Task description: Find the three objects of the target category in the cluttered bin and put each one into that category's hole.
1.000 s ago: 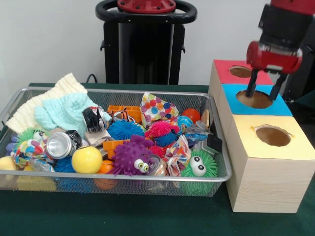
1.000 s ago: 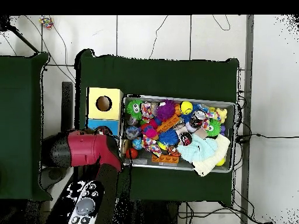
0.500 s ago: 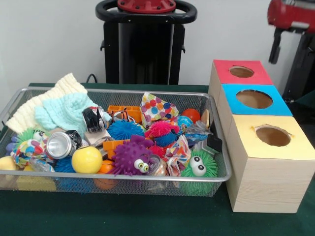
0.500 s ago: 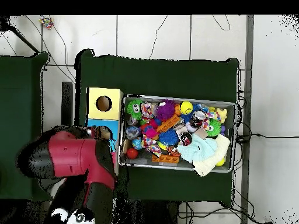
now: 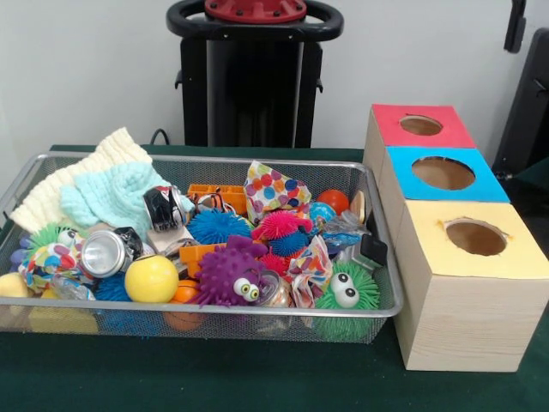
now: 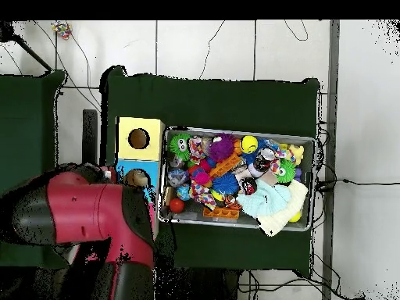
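Front view: cluttered bin at centre-left, packed with spiky toys, balls, knit cloth. Red, blue, yellow boxes just right of it. Gripper barely in at upper right, finger state impossible to tell. Judged between picks; next needs descent into bin.

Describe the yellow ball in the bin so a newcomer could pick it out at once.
Start at the wire mesh bin left of the three wooden boxes. Along its near rim, left of centre, the yellow ball sits between a shiny crushed can and a spiky purple toy with eyes. It is a smooth, plain ball.
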Controlling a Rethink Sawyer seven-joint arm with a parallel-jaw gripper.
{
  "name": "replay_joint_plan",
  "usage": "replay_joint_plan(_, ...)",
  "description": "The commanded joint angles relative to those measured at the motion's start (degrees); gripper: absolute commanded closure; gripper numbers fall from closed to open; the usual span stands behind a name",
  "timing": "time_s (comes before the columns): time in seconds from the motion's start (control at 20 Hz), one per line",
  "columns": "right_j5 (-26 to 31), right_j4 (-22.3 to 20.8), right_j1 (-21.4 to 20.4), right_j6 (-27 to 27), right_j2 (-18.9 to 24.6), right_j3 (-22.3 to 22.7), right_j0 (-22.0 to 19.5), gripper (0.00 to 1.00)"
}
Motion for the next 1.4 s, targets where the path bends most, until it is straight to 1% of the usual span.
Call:
replay_joint_plan(0.05,16.96,2.42,8.65,5.74,8.22,-16.65,-9.11,0.00)
replay_joint_plan(0.15,16.00,1.62,13.04,6.06,8.37,-21.90,-10.48,0.00)
replay_joint_plan(0.3,18.30,0.15,16.71,8.82,7.01,-28.33,-10.67,0.00)
replay_joint_plan(0.4,19.81,-0.28,18.04,10.04,6.48,-30.56,-10.45,0.00)
replay_joint_plan(0.5,19.48,-0.17,18.23,11.75,5.64,-30.47,-9.58,0.00)
replay_joint_plan(0.6,17.02,1.01,17.13,11.61,6.54,-26.92,-9.20,0.00)
replay_joint_plan(0.65,15.75,1.96,16.24,10.30,7.89,-23.90,-9.48,0.00)
replay_joint_plan(0.75,10.31,2.66,14.37,7.44,9.75,-17.37,-9.59,0.00)
replay_joint_plan(0.85,7.82,2.00,12.34,6.02,9.94,-12.44,-8.76,0.00)
replay_joint_plan(1.0,6.02,0.52,9.01,5.49,9.31,-5.55,-6.74,0.00)
replay_joint_plan(1.15,-0.07,3.66,6.29,2.07,14.00,4.38,-9.01,0.00)
replay_joint_plan(1.25,-2.75,4.39,5.17,-0.25,16.44,8.31,-10.98,0.00)
replay_joint_plan(1.4,-6.98,3.58,4.25,-0.13,17.73,12.34,-12.66,0.00)
